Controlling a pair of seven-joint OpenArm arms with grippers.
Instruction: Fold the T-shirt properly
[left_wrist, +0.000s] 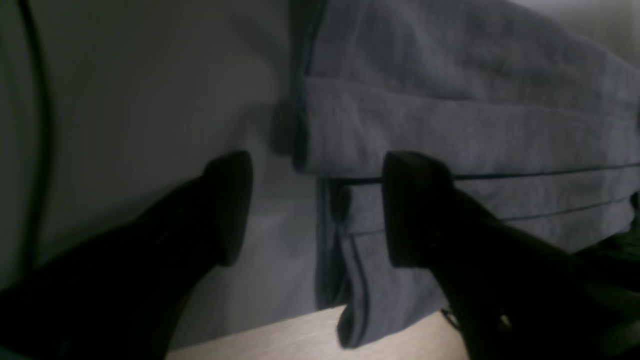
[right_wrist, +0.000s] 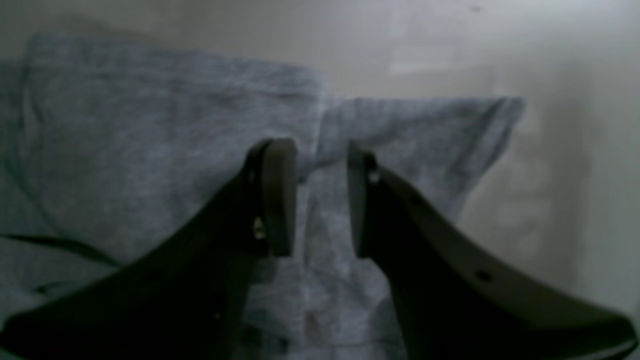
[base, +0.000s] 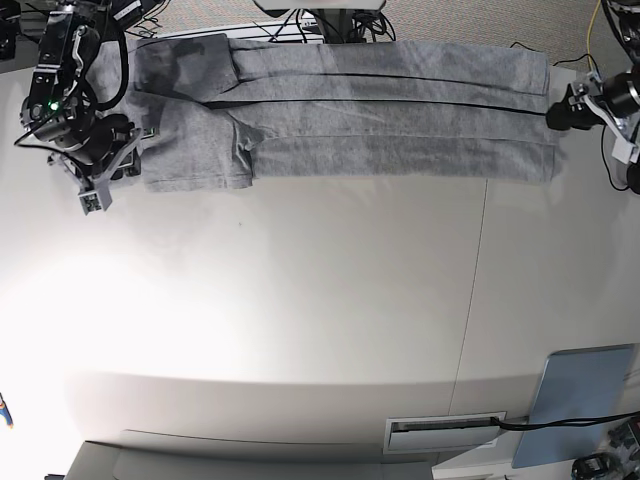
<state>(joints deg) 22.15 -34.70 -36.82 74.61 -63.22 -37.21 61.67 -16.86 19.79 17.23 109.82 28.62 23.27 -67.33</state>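
Lying stretched along the far edge of the table (base: 330, 300), the T-shirt (base: 380, 125) is already folded lengthwise into a long narrow band, sleeves turned in, so what remains looks like the crosswise fold. That likely explains why an arm stands at each short end. The left gripper (left_wrist: 317, 207) has its jaws spread wide and empty, straddling the layered hem edge, one finger over cloth, the other over bare table. The right gripper (right_wrist: 322, 197) hovers at the sleeve end, jaws partly apart, holding nothing that I can see.
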